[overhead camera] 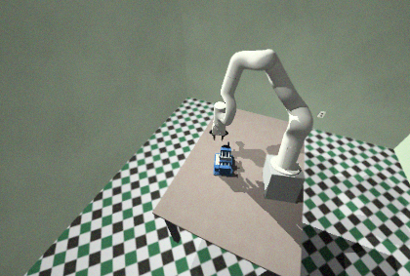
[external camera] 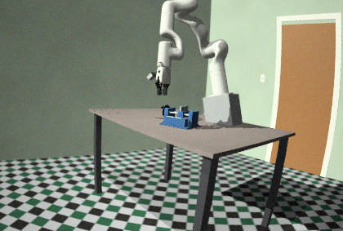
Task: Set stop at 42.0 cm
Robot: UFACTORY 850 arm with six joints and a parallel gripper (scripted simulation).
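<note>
Counting one white arm [external camera: 212, 51], ending in one gripper [external camera: 162, 91] with two dark fingers [external camera: 165, 90] standing partly apart and gripping nothing. Counting one pale grey block [external camera: 229, 109] under the arm, sitting at about 3 o'clock on the tabletop in the exterior view. Counting one blue sliding fixture [external camera: 180, 119] near the middle, carrying one small dark handwheel [external camera: 165, 108] at its 9 o'clock end. Counting one brown table [external camera: 245, 136], showing four dark legs [external camera: 97, 153] in the exterior view. Counting one orange door [external camera: 306, 95] at 3 o'clock and one small wall switch [external camera: 262, 77] just beside it.
</note>
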